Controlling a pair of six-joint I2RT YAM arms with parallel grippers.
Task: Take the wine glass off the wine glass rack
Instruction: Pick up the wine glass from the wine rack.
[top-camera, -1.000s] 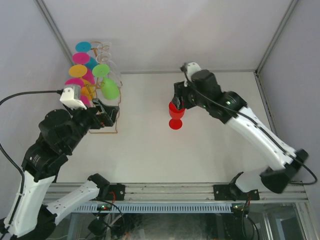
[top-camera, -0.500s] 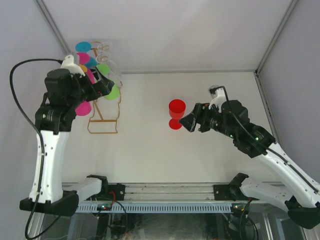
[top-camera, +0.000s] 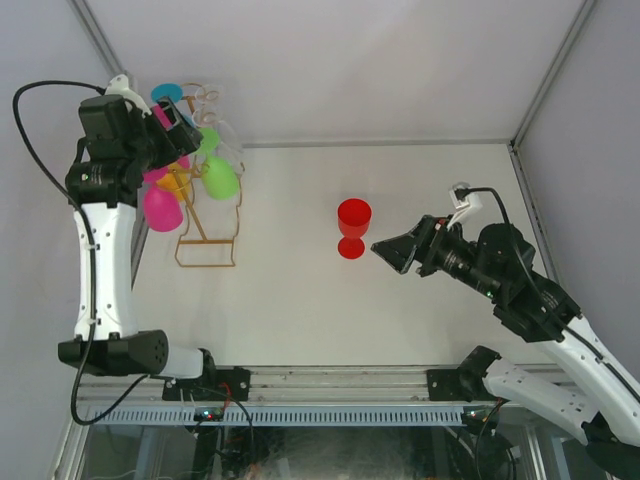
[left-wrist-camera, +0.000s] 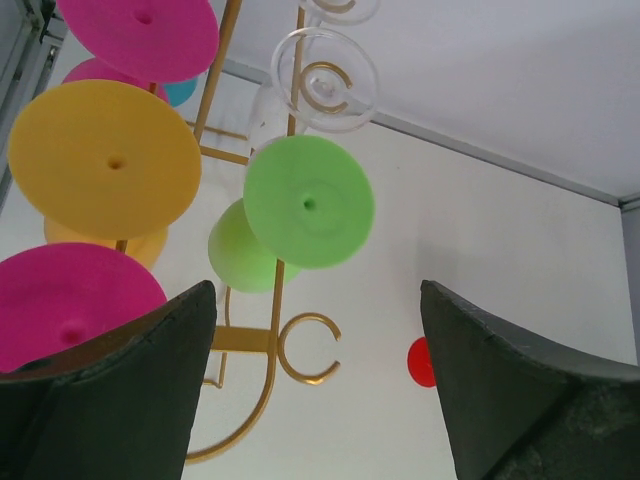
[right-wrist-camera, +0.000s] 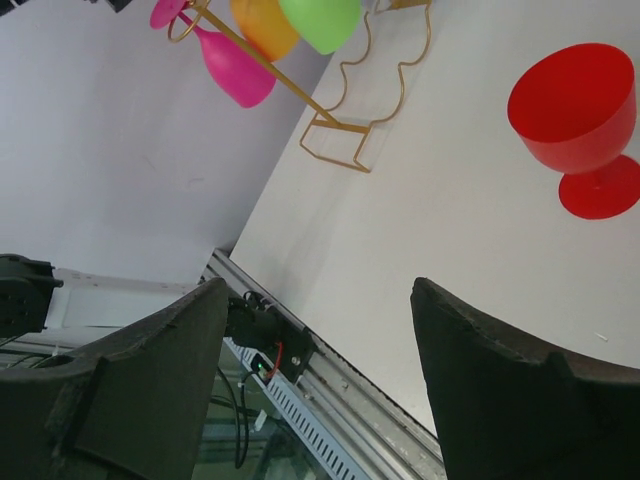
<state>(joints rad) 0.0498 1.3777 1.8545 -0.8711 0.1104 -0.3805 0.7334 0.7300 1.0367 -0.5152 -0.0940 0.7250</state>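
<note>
Hovering at the wine glass rack (left-wrist-camera: 250, 340), far-left tabletop (top-camera: 300, 300) corner, with left gripper (left-wrist-camera: 315, 290) released. Facing the upright red wine glass (right-wrist-camera: 575, 105) with right gripper (right-wrist-camera: 318, 290) released.

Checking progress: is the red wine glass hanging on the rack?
No, the red wine glass stands upright on the table, well apart from the rack.

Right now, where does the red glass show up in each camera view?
Top view: the red glass stands upright on the table, a little right of centre.
Left wrist: only a red sliver shows, low and right of centre.
Right wrist: upper right corner, standing on the table.
Shared landmark: the gold rack, left of the glass in every view.
</note>
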